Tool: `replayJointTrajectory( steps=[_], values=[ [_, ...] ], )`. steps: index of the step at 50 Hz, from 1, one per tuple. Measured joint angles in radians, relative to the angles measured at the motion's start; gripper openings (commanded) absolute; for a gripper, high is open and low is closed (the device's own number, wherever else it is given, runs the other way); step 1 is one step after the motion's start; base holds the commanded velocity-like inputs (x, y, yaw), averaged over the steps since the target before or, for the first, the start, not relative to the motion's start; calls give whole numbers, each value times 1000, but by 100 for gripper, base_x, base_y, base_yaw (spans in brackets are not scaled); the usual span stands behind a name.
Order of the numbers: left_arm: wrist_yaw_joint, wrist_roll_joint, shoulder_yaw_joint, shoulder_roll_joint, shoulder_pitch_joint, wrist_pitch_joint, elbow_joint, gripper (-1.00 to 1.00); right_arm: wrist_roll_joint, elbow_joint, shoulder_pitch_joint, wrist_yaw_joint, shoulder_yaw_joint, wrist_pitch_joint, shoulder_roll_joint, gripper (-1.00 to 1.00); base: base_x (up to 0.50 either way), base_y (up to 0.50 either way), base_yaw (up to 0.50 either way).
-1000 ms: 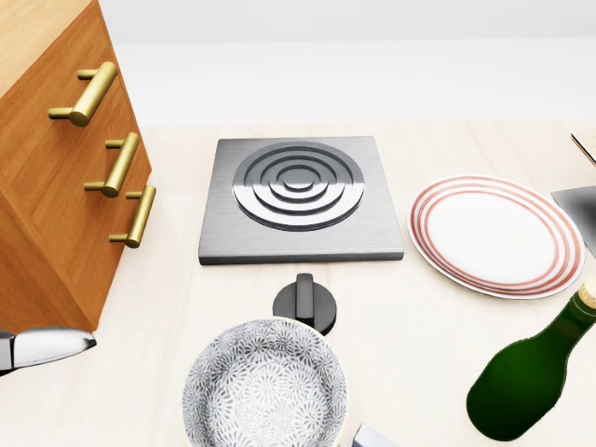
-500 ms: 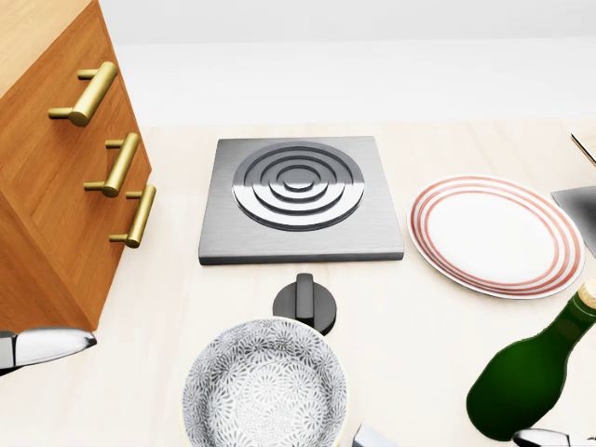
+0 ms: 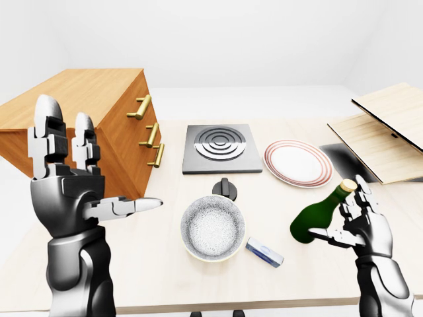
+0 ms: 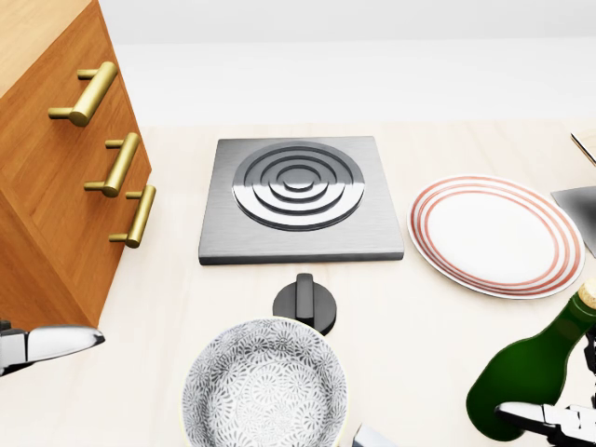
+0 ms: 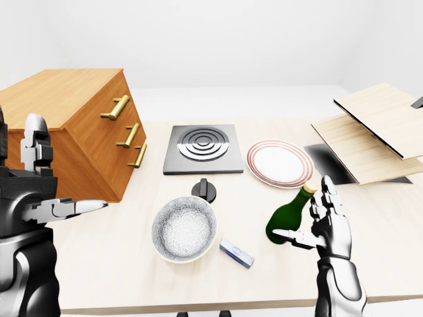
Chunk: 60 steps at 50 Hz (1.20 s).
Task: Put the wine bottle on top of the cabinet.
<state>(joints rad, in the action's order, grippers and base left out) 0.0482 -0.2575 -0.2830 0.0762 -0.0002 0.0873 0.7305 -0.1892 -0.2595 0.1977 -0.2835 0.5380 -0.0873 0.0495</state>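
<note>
The green wine bottle (image 3: 317,215) leans tilted near the desk's (image 3: 158,264) right edge, with the right hand (image 3: 360,221) spread open just beside it, not gripping. A loose grasp could topple it onto the desk. The left hand (image 3: 69,191) hovers open beside the wooden cabinet (image 3: 92,99).

Dark green wine bottle (image 3: 319,215) tilted on table; wooden cabinet (image 3: 99,125) far left.

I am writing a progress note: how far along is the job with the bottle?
Nothing looks finished yet. The wine bottle stands on the table, tilted. The open right hand is beside it, not closed round it. Grasping, lifting and placing it on the cabinet remain.
</note>
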Motion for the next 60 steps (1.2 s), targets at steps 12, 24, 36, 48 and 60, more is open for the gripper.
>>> replayJointTrajectory(
  steps=[12, 24, 36, 48, 60],
  values=[
    [1, 3, 6, -5, 9, 0, -19, 100, 13, 17, -49, 23, -29, 0, 48, 98, 0, 0, 0],
    [3, 7, 13, -10, 16, 0, -37, 100, 21, 35, -73, 25, -38, 0, 71, 94, 0, 0, 0],
    [4, 12, 16, -12, 20, 0, -53, 100, 20, 62, -82, 23, -48, 1, 76, -100, 0, 0, 0],
    [5, 13, 17, -12, 22, 0, -60, 100, -11, 29, -68, -21, -66, 0, 61, -100, 0, 0, 0],
    [8, 10, 13, -13, 27, 0, -60, 100, 59, -184, -23, -91, -96, 0, 10, -100, 0, 0, 0]
  ],
)
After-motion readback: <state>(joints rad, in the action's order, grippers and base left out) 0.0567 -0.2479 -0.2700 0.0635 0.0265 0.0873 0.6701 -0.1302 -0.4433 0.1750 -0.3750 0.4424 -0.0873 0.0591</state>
